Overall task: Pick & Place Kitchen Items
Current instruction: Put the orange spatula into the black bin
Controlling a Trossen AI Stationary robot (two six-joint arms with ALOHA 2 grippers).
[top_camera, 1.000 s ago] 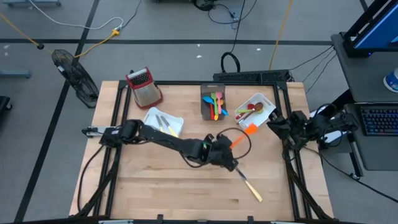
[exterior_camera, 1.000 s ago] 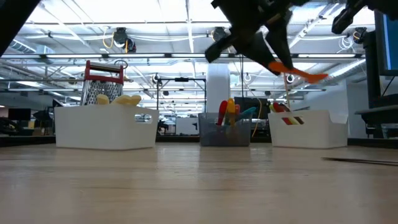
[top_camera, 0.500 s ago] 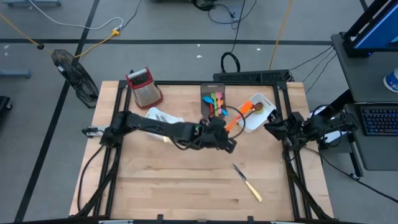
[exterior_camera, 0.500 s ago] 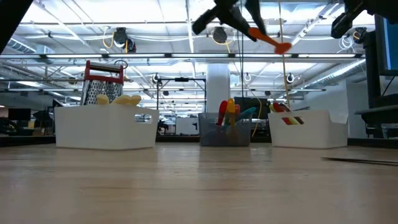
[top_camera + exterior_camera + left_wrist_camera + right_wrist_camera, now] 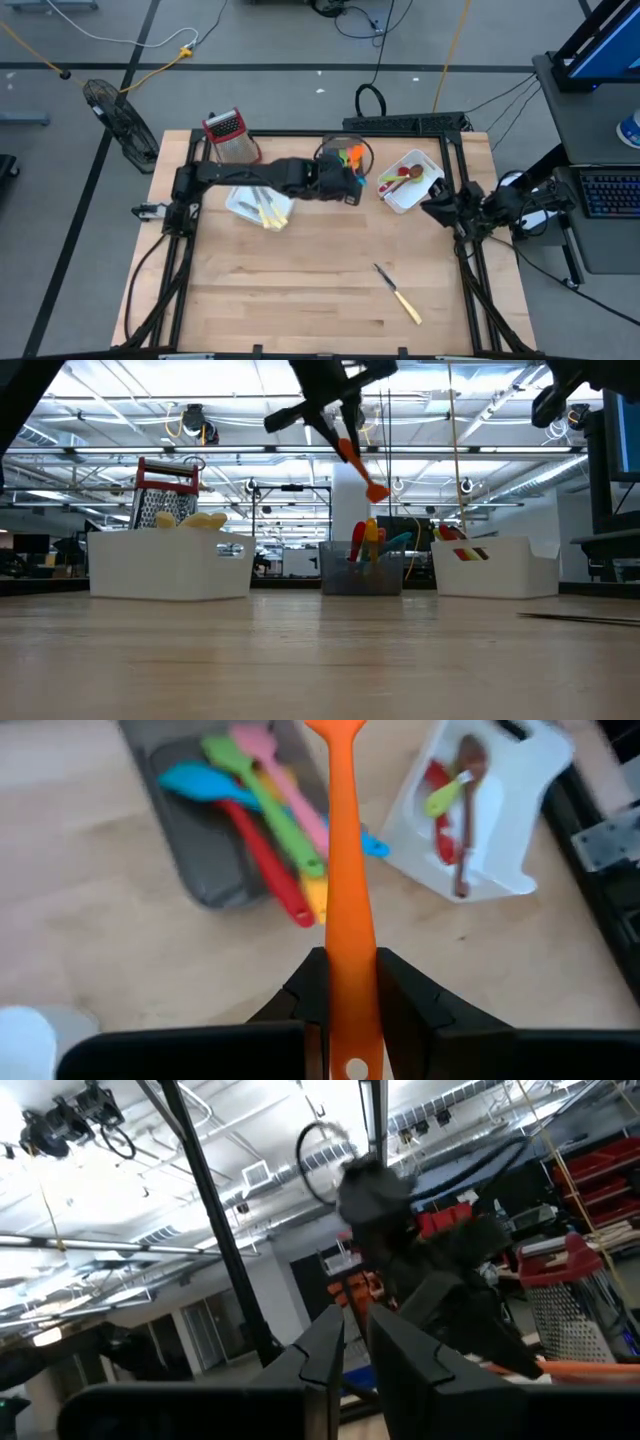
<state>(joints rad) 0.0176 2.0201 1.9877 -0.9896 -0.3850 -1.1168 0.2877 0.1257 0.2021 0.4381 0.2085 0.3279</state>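
Orange spatula (image 5: pixel 345 900) — clamped between left fingers (image 5: pixel 405 995) — above grey bin (image 5: pixel 190 850).

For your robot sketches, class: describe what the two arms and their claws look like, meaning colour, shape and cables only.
Both arms are dark, nearly black, built of jointed segments. The left arm is long and slender, with a thin black cable looping near its wrist. The right arm is bulkier, with cables trailing off it. The left claw has two flat, black, angular fingers; the right claw has matching dark, wedge-shaped fingers. No markings are visible.

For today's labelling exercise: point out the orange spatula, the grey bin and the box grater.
orange spatula (image 5: pixel 346 870), left wrist view, mid-handle.
grey bin (image 5: pixel 190 845), left wrist view, bare floor.
box grater (image 5: pixel 232 140), high view, metal face.
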